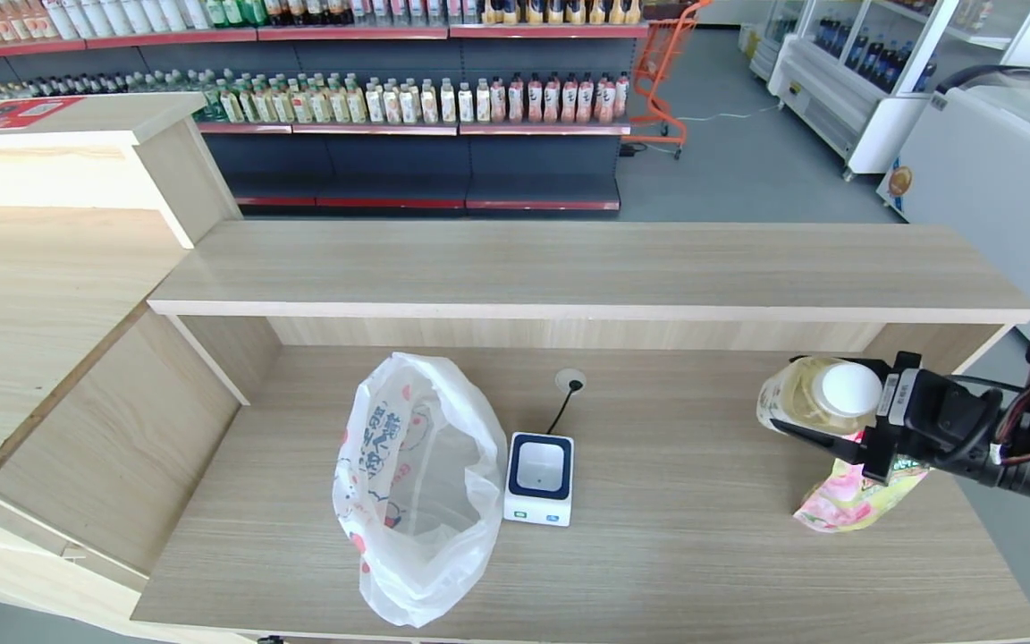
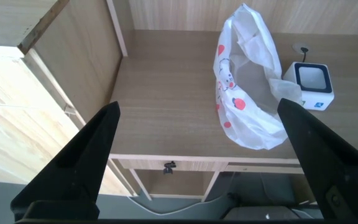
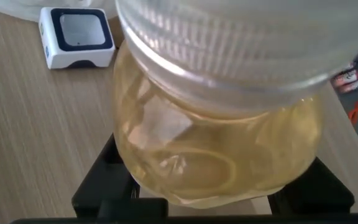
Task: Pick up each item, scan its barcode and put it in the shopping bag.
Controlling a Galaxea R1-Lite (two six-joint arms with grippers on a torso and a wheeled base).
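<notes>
Grips the bottle (image 1: 849, 392) in the right gripper (image 1: 803, 398) at the counter's 3 o'clock, with the scanner (image 1: 539, 478) toward 9 and the bag (image 1: 417, 483) beyond. Spreads the left gripper (image 2: 199, 102) wide, empty. Risks a slip or swing: heavy, smooth, held high.

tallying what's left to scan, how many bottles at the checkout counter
1: the drink bottle in the right gripper, over the right end of the counter. The shopping bag may hide others.
</notes>
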